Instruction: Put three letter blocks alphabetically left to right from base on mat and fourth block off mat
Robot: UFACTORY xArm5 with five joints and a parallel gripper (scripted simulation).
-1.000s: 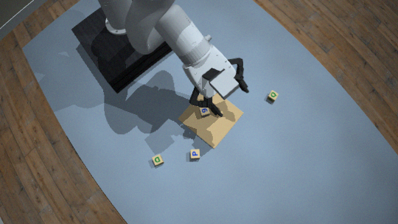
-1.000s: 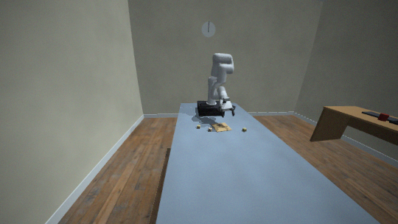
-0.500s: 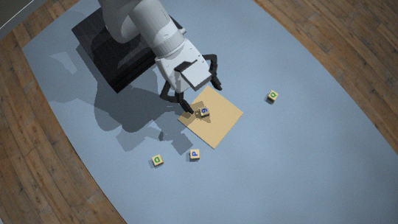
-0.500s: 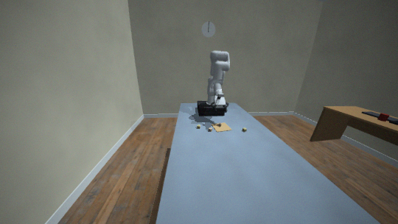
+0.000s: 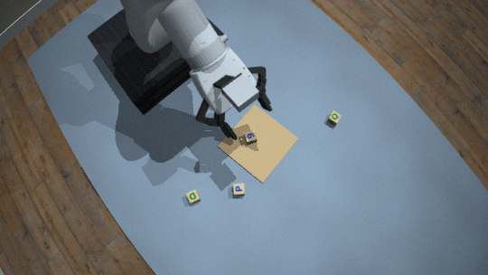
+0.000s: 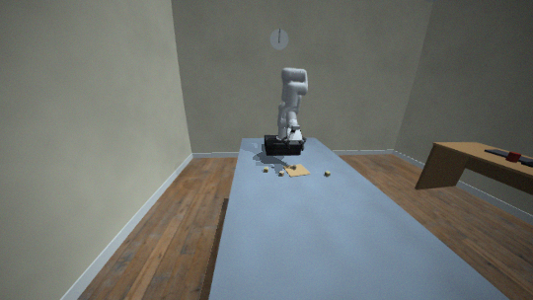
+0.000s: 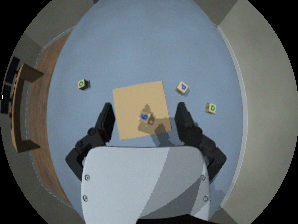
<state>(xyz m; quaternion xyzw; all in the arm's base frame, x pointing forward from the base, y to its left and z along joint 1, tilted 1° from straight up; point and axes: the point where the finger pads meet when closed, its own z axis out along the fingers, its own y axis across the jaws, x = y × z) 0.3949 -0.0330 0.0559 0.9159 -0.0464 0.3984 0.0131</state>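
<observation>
The pincer [image 5: 252,123] [image 6: 295,146] [image 7: 144,110] is wide open and released, its fingers spread fully, with nothing between them. It hangs above the worktop [image 5: 384,181] [image 6: 345,237] [image 7: 145,40] at the robot's side of the mat [image 5: 271,154] [image 6: 301,173] [image 7: 140,95], and no block touches it.

The mat lies flat toward the short edge by the robot's base, well in from both long edges. On it sits the block with a blue 6 or 9 [image 5: 250,137] [image 6: 294,167] [image 7: 144,117], nearer the mat's robot-side edge and partly in shadow; it is the only block on the mat.

The three lettered blocks are off the mat. The blue P block [image 5: 239,189] [image 6: 281,173] [image 7: 182,87] is just beside it, toward the worktop's right long edge. The green D block [image 5: 192,196] [image 6: 266,170] [image 7: 211,108] lies farther out that way, a gap between it and the P. The green block that seems to read Q [image 5: 334,118] [image 6: 327,174] [image 7: 82,84] stands apart, toward the left long edge.

All four blocks keep away from the worktop's edges and corners, with room around each. The widest open stretch runs from the mat to the far short edge.

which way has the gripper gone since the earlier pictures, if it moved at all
Yes: in the top view the open gripper has moved back toward the black base, its fingers leaving the middle of the mat.
</observation>
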